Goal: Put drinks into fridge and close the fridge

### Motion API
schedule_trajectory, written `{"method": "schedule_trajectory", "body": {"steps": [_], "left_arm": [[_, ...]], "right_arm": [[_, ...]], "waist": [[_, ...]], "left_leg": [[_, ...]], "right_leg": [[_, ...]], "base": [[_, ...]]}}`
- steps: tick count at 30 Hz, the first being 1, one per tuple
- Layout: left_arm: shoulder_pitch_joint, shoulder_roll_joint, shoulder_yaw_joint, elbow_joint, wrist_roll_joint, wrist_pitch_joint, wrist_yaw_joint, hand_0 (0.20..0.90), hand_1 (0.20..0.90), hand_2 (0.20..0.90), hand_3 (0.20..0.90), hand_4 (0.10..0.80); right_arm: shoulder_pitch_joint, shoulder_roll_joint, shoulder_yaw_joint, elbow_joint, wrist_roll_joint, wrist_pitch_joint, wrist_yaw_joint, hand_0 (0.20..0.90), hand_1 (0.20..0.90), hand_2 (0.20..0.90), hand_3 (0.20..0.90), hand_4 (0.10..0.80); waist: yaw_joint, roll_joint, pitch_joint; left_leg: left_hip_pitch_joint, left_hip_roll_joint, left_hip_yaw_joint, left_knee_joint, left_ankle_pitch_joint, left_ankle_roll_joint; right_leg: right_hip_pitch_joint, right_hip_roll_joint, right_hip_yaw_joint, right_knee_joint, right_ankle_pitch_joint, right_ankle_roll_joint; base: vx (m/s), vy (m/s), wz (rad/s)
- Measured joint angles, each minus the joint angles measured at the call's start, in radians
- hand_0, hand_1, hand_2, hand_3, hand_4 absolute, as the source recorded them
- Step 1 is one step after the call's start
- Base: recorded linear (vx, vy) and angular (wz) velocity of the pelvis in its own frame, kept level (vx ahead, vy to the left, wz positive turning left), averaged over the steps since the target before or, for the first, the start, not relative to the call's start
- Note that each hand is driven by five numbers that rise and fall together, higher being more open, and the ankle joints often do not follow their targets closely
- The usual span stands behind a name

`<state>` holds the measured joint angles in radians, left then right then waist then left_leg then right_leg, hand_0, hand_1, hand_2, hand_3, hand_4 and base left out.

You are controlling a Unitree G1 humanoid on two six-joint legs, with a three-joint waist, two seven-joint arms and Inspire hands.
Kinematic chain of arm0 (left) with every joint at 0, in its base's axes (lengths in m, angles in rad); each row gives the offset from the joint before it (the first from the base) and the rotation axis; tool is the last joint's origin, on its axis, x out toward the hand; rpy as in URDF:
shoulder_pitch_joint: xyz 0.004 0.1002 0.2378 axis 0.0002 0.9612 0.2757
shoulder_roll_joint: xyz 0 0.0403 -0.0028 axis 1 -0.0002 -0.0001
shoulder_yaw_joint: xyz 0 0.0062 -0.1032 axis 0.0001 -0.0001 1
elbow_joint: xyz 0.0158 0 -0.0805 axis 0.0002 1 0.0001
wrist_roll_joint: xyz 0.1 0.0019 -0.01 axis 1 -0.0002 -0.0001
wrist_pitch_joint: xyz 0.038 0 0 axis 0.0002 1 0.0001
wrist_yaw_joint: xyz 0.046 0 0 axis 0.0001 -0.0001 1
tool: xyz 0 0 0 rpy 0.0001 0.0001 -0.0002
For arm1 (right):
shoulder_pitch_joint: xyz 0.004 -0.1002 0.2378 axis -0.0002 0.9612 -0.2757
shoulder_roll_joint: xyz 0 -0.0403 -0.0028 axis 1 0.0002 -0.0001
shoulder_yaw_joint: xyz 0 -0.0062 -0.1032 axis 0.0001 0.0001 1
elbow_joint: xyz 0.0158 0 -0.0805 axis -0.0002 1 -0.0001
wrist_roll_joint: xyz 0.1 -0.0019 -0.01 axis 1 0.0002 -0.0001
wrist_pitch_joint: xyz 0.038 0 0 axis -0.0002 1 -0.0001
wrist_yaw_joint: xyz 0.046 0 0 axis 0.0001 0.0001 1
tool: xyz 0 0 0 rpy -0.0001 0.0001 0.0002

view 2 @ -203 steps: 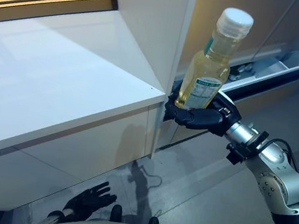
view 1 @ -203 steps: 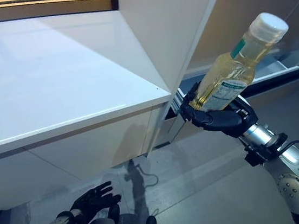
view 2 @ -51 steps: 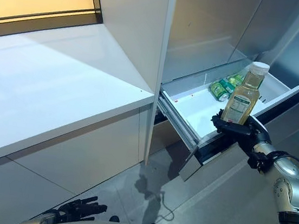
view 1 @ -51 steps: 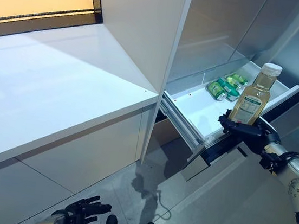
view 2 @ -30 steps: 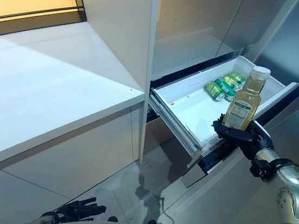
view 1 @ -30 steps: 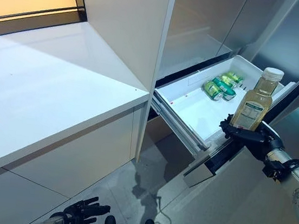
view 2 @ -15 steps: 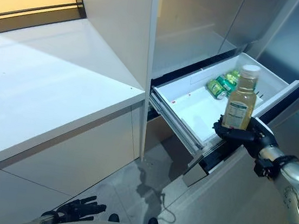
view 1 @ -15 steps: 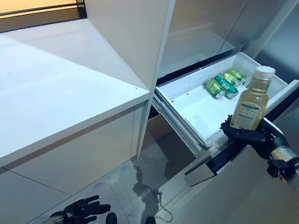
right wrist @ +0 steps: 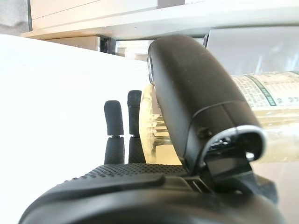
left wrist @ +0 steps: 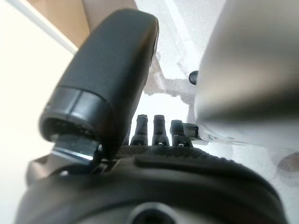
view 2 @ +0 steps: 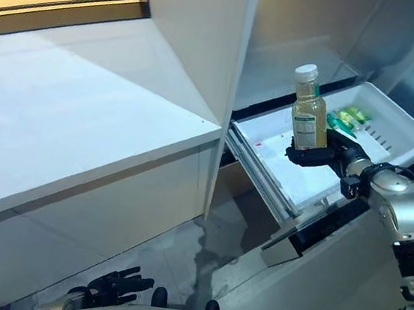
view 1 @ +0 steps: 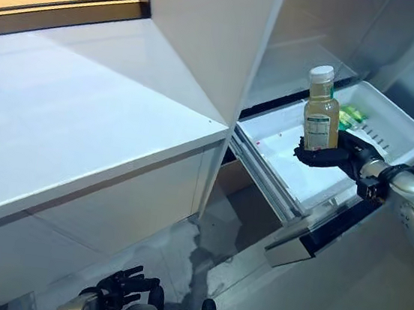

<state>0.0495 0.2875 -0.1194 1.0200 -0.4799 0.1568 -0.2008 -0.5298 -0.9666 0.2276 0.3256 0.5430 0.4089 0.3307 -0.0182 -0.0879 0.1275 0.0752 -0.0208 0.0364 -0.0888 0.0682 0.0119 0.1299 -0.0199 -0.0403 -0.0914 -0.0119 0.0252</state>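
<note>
Over open drawer [view 1: 391,132] | right hand [view 1: 326,154] grips upright bottle [view 1: 320,113]

White fridge drawer [view 1: 393,117] pulled open beside the white surface [view 1: 69,108], green cans [view 2: 345,117] lying at its back end.

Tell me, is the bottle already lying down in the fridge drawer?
No, the bottle is upright in the right hand, held above the open drawer rather than resting in it.
</note>
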Motion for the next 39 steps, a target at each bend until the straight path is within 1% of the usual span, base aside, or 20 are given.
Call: {"method": "schedule_trajectory", "body": {"steps": [2, 4, 7, 11, 15, 18, 21, 23, 25, 26, 29, 31, 39], "left_arm": [[-0.004, 0.003, 0.000, 0.008, 0.001, 0.003, 0.003, 0.900, 0.900, 0.900, 0.900, 0.800], [-0.007, 0.010, -0.001, 0.017, 0.003, 0.022, 0.005, 0.900, 0.900, 0.900, 0.900, 0.800], [-0.011, 0.022, -0.003, 0.018, 0.004, 0.038, 0.015, 0.900, 0.900, 0.900, 0.900, 0.800], [-0.019, 0.040, -0.003, 0.017, 0.007, 0.040, 0.020, 0.900, 0.900, 0.900, 0.900, 0.800], [-0.035, 0.061, -0.003, 0.017, 0.011, 0.040, 0.046, 0.900, 0.900, 0.900, 0.900, 0.800], [-0.051, 0.091, -0.003, 0.017, 0.014, 0.042, 0.078, 0.900, 0.900, 0.900, 0.900, 0.800], [-0.082, 0.124, -0.003, 0.014, 0.032, 0.045, 0.096, 0.900, 0.900, 0.900, 0.900, 0.800], [-0.113, 0.150, -0.003, 0.013, 0.035, 0.053, 0.104, 0.900, 0.900, 0.900, 0.900, 0.800], [-0.134, 0.158, -0.003, 0.011, 0.041, 0.058, 0.106, 0.900, 0.900, 0.900, 0.900, 0.800], [-0.151, 0.164, -0.003, 0.004, 0.042, 0.058, 0.107, 0.900, 0.900, 0.900, 0.900, 0.800], [-0.183, 0.165, -0.003, 0.003, 0.042, 0.057, 0.108, 0.900, 0.900, 0.900, 0.900, 0.800], [-0.212, 0.165, -0.003, 0.003, 0.042, 0.056, 0.116, 0.900, 0.900, 0.900, 0.900, 0.800], [-0.245, 0.170, -0.003, -0.027, 0.039, 0.054, 0.132, 0.900, 0.900, 0.900, 0.900, 0.800]], "right_arm": [[-0.039, 0.000, 0.023, 0.042, -0.024, 0.012, 0.007, 0.300, 0.300, 0.300, 0.200, 0.100], [-0.079, 0.002, 0.051, 0.103, -0.035, 0.026, 0.025, 0.300, 0.300, 0.300, 0.200, 0.100], [-0.136, 0.009, 0.089, 0.227, -0.075, 0.072, 0.052, 0.300, 0.300, 0.300, 0.200, 0.100], [-0.143, 0.023, 0.101, 0.353, -0.143, 0.131, 0.090, 0.300, 0.300, 0.300, 0.200, 0.100], [-0.146, 0.062, 0.106, 0.484, -0.210, 0.159, 0.146, 0.300, 0.300, 0.300, 0.200, 0.100], [-0.146, 0.092, 0.114, 0.551, -0.253, 0.166, 0.175, 0.300, 0.300, 0.300, 0.200, 0.100], [-0.148, 0.099, 0.134, 0.585, -0.285, 0.166, 0.196, 0.300, 0.300, 0.300, 0.200, 0.100], [-0.155, 0.105, 0.143, 0.603, -0.308, 0.167, 0.208, 0.300, 0.300, 0.300, 0.200, 0.100], [-0.181, 0.107, 0.143, 0.635, -0.312, 0.168, 0.208, 0.300, 0.300, 0.300, 0.200, 0.100], [-0.208, 0.107, 0.143, 0.653, -0.312, 0.168, 0.205, 0.300, 0.300, 0.300, 0.200, 0.100], [-0.252, 0.108, 0.144, 0.686, -0.310, 0.168, 0.200, 0.300, 0.300, 0.300, 0.200, 0.100], [-0.280, 0.109, 0.144, 0.712, -0.313, 0.167, 0.195, 0.300, 0.300, 0.300, 0.200, 0.100], [-0.350, 0.126, 0.145, 0.799, -0.331, 0.167, 0.146, 0.300, 0.300, 0.300, 0.200, 0.100]], "waist": [[0.022, -0.005, 0.003], [0.037, -0.012, 0.007], [0.066, -0.030, 0.017], [0.088, -0.048, 0.027], [0.101, -0.063, 0.041], [0.102, -0.078, 0.058], [0.111, -0.094, 0.074], [0.123, -0.104, 0.101], [0.127, -0.104, 0.125], [0.130, -0.105, 0.150], [0.133, -0.107, 0.170], [0.143, -0.109, 0.201], [0.168, -0.110, 0.235]], "left_leg": [[0.000, 0.000, -0.003, 0.000, 0.001, 0.000], [-0.001, -0.001, -0.014, 0.000, 0.004, 0.000], [-0.003, -0.001, -0.025, 0.000, 0.008, -0.002], [-0.013, -0.004, -0.044, 0.000, 0.015, -0.001], [-0.018, -0.005, -0.050, 0.000, 0.019, -0.001], [-0.030, -0.003, -0.057, 0.001, 0.022, -0.004], [-0.055, 0.001, -0.063, 0.001, 0.030, -0.008], [-0.070, 0.002, -0.071, 0.001, 0.034, -0.011], [-0.072, 0.002, -0.074, 0.001, 0.035, -0.012], [-0.076, 0.002, -0.076, 0.001, 0.036, -0.013], [-0.118, 0.002, -0.082, 0.014, 0.037, -0.013], [-0.127, 0.003, -0.089, 0.016, 0.037, -0.013], [-0.151, 0.003, -0.104, 0.016, 0.037, -0.013]], "right_leg": [[0.002, 0.000, -0.003, 0.000, 0.000, 0.000], [0.007, 0.000, -0.019, 0.000, -0.002, 0.002], [0.009, 0.001, -0.028, 0.000, -0.002, 0.002], [0.006, 0.001, -0.040, 0.000, -0.002, 0.002], [0.003, 0.001, -0.049, 0.000, -0.002, 0.002], [-0.006, 0.005, -0.051, 0.000, -0.002, 0.002], [-0.028, 0.010, -0.054, 0.001, 0.001, -0.002], [-0.040, 0.015, -0.059, 0.001, 0.003, -0.004], [-0.041, 0.016, -0.060, 0.001, 0.003, -0.004], [-0.045, 0.016, -0.060, 0.001, 0.003, -0.004], [-0.078, 0.016, -0.063, 0.001, 0.009, -0.013], [-0.083, 0.017, -0.067, 0.001, 0.009, -0.013], [-0.101, 0.016, -0.082, 0.001, 0.009, -0.013]], "base": [[0.131, -0.024, 0.10], [0.134, -0.030, 0.16], [0.107, -0.040, 0.12], [0.066, -0.042, 0.12], [0.036, -0.069, 0.05], [0.002, -0.107, 0.04], [-0.042, -0.076, 0.05], [-0.083, -0.080, 0.06], [-0.105, -0.076, 0.07], [-0.128, -0.071, 0.03], [-0.095, -0.054, 0.05], [-0.051, -0.054, 0.09], [-0.051, -0.038, 0.07]]}}
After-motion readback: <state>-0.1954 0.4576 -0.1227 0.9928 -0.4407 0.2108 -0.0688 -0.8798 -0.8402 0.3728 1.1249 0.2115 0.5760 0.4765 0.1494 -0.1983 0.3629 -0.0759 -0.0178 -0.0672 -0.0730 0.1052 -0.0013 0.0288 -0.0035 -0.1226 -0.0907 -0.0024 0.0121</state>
